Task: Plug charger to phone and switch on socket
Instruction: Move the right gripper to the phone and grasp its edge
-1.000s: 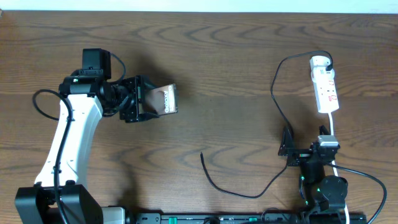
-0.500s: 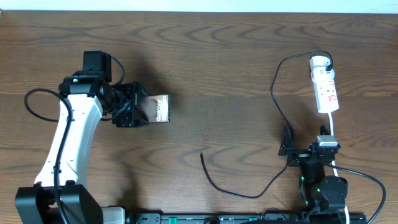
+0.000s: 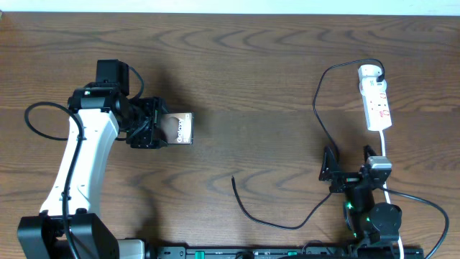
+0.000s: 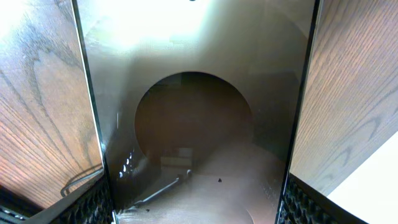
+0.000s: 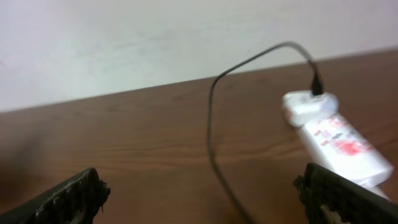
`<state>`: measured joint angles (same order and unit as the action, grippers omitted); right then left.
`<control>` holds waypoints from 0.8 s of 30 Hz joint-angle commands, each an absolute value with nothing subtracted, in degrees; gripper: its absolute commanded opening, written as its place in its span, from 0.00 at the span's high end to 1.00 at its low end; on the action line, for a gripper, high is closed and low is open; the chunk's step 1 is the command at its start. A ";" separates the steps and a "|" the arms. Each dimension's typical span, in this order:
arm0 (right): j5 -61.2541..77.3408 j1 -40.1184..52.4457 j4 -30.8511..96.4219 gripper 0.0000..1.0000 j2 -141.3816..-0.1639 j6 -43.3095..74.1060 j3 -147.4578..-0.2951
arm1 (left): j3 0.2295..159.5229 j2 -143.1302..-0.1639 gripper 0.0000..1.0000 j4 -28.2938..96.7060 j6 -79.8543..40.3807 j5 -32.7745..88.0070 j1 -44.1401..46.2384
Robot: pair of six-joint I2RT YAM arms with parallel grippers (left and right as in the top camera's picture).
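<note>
My left gripper [image 3: 159,129] is shut on the phone [image 3: 180,129], a silvery glossy slab held at the left of the table. In the left wrist view the phone [image 4: 199,118] fills the space between my fingers and mirrors the camera. The charger cable [image 3: 316,115] runs from the white power strip [image 3: 375,101] at the far right down to its free tip [image 3: 233,178] on the table near the middle. My right gripper [image 3: 350,167] is open and empty, just below the strip. In the right wrist view the cable [image 5: 214,124] and strip [image 5: 339,140] lie ahead.
The wooden table [image 3: 251,79] spans the view. A white cord [image 3: 387,147] leads from the strip down past my right arm. A pale wall [image 5: 155,43] stands behind the table's far edge.
My left gripper has drawn the phone a little to the left and turned it. My right gripper's fingers have stayed wide open.
</note>
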<state>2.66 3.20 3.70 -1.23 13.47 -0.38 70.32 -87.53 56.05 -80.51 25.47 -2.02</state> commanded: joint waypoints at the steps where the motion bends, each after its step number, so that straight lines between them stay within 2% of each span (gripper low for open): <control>1: 7.29 2.66 2.20 0.01 -3.44 23.42 -0.36 | 72.07 -86.50 0.93 56.29 -79.53 24.56 -1.89; 5: 13.89 2.66 -4.36 0.01 -11.88 26.76 -3.73 | 72.07 -86.50 0.93 56.27 -79.53 24.56 -1.89; 11: 24.95 2.66 -4.45 0.01 -33.26 25.54 -19.03 | 72.07 -86.50 0.93 56.25 -79.53 24.56 -1.89; 15: 42.22 2.66 -4.29 0.01 -52.60 25.45 -32.16 | 72.07 -86.50 0.93 56.27 -79.53 24.56 -1.89; 19: 68.99 2.96 -5.98 0.01 -74.50 25.50 -46.57 | 72.07 -86.50 0.93 56.27 -79.53 24.34 -1.89; 21: 82.08 3.90 -11.86 0.01 -84.25 27.57 -52.64 | 72.07 -86.50 0.93 56.27 -79.55 23.83 -1.89; 24: 84.49 5.34 -20.93 0.01 -94.61 34.48 -58.48 | 72.07 -86.50 0.93 56.29 -79.55 23.24 -1.89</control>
